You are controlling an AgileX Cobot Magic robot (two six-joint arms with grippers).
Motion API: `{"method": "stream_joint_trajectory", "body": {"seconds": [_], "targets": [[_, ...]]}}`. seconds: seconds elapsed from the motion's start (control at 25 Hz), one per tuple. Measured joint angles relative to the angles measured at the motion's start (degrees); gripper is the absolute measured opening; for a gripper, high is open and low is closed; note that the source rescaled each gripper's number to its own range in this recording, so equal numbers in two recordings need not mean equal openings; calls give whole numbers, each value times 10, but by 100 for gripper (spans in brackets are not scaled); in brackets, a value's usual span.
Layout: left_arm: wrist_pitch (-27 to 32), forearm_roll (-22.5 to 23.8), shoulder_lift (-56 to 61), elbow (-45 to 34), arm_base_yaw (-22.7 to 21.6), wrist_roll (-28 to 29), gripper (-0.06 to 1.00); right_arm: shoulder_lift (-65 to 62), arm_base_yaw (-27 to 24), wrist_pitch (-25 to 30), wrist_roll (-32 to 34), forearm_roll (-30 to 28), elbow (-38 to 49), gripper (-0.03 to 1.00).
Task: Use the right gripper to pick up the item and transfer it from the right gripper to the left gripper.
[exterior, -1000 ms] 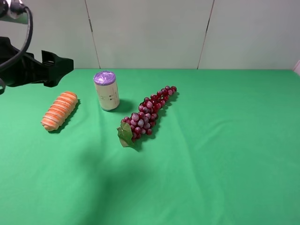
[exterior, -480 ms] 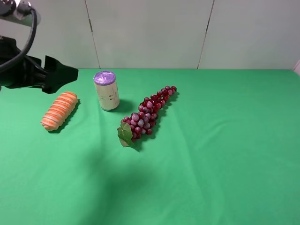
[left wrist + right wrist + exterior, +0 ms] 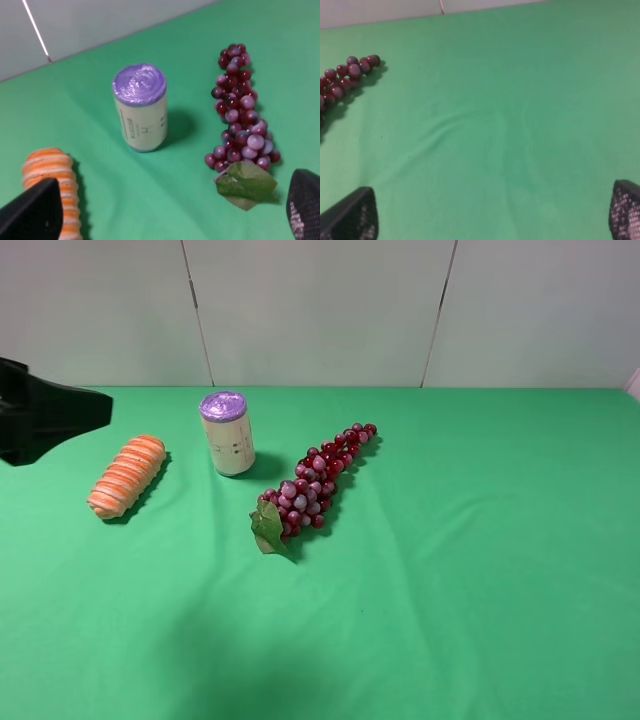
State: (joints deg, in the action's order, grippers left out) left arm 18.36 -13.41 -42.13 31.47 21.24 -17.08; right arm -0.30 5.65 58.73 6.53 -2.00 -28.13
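The item [image 3: 127, 476], an orange-and-cream ridged roll, lies on the green cloth at the left, apart from everything else. In the left wrist view the item [image 3: 49, 169] is partly hidden behind one finger. My left gripper [image 3: 92, 410] sits at the far left edge, behind and to the left of the item, not touching it. The left gripper [image 3: 172, 202] is open with nothing between its fingers. In its own wrist view my right gripper [image 3: 487, 215] is open and empty over bare cloth; the exterior high view does not show it.
A cream can with a purple lid [image 3: 227, 433] stands upright to the right of the item. A dark red grape bunch with a green leaf [image 3: 315, 485] lies near the middle. The grapes' tip [image 3: 350, 70] shows in the right wrist view. A pale wall runs along the back.
The left arm has drawn back to the left; its cable and upper part have left the exterior high view. The roll, can and grapes have not moved.
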Motion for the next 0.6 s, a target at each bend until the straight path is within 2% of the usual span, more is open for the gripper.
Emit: {"method": "stream_joint_trajectory", "body": {"seconds": [0.32, 0.48, 0.6], "targets": [[121, 88, 140, -3, 0, 94, 100, 0, 0, 0, 0, 0, 0, 100], [162, 99, 205, -3, 0, 108, 100, 0, 0, 0, 0, 0, 0, 100], [217, 116, 243, -3, 0, 108, 100, 0, 0, 0, 0, 0, 0, 100]]}}
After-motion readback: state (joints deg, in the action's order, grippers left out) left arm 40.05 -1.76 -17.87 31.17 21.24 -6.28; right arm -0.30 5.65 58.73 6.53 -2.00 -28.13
